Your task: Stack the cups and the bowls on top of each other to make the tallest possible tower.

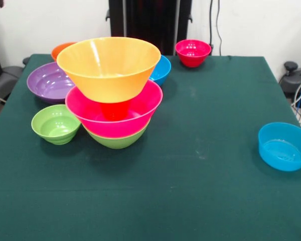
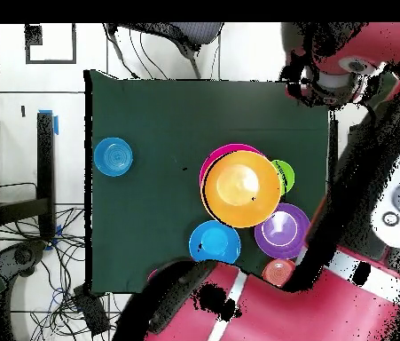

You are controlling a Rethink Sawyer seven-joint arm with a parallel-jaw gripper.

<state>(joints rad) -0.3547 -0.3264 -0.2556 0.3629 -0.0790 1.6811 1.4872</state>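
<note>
The tower (image 1: 114, 95) stood on the green-covered table (image 1: 200, 170), toward the front view's left and nearer the far edge than the near one. Its axis ran upright, every bowl mouth-up. Lowest was a green bowl (image 1: 116, 139), only its underside showing. A large pink bowl (image 1: 90, 108) sat nested in it. Inside the pink one an orange-red cup-like piece (image 1: 114, 110) was visible, and the large orange bowl (image 1: 110, 68) rested above it, leaning slightly, its rim a little lower on the left.

Loose pieces, all mouth-up:
- small green bowl (image 1: 55, 124), just beside the tower toward the table's left edge
- purple bowl (image 1: 49, 82), behind the small green one
- small orange bowl (image 1: 61, 49), mostly hidden, near the far left corner
- blue bowl (image 1: 161, 69), behind the tower, partly hidden by the large orange bowl
- small red bowl (image 1: 192, 52), at the far edge, apart from the rest
- another blue bowl (image 1: 284, 146), alone at the right edge, well apart from the tower

In the overhead view the red arm (image 2: 363, 302) lay along the table's side. The gripper could not be made out, so its jaws' state could not be told.
</note>
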